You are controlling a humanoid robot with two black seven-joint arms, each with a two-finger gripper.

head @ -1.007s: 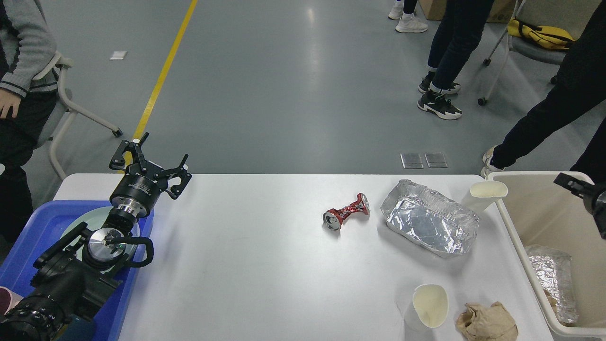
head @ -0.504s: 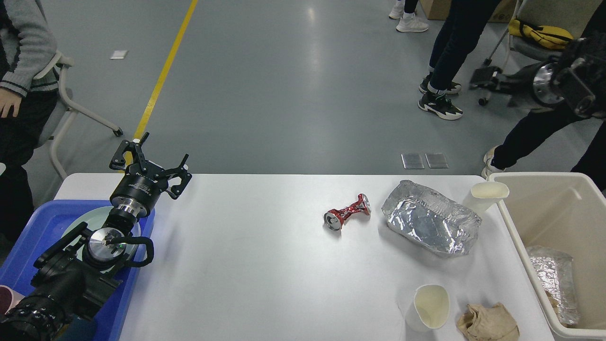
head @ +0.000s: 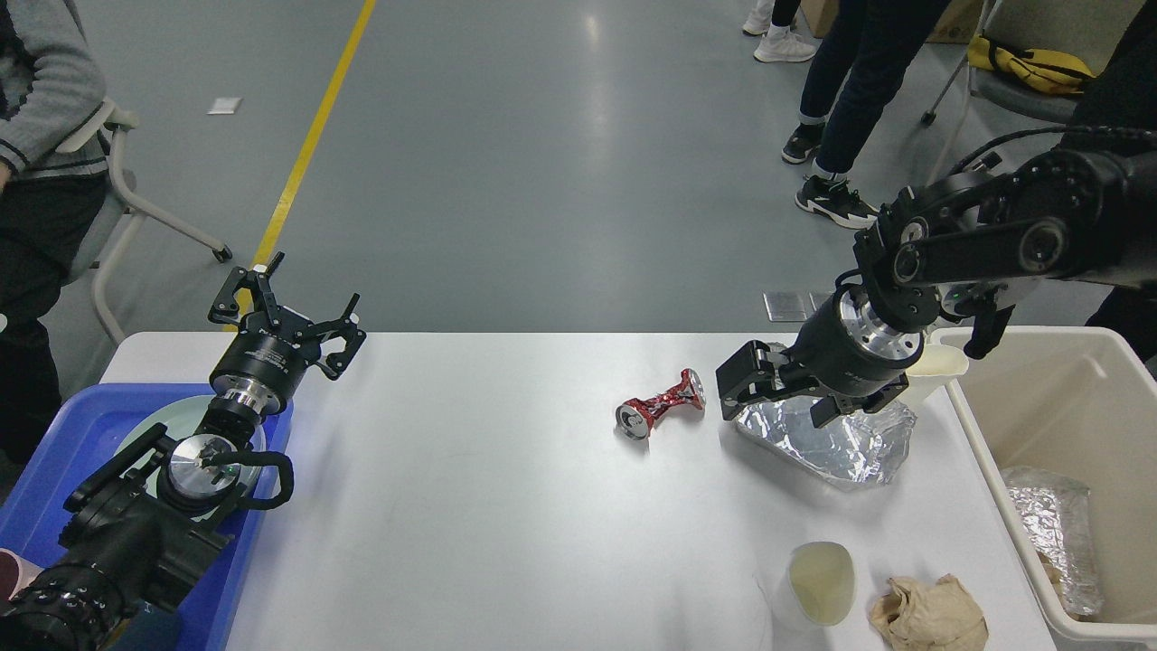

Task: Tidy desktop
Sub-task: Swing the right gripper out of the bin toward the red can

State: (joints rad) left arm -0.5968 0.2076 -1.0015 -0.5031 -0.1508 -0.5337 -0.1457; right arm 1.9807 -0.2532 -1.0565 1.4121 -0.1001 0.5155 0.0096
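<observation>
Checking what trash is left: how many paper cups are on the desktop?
2. One paper cup stands at the far right edge beside the cream bin, partly behind the right gripper; another lies near the front, beside the crumpled brown paper.

You will find nothing readable here: the crushed red can (head: 661,405) carries white markings too small to make out, and the small print on the left gripper's (head: 287,307) collar is illegible.
</observation>
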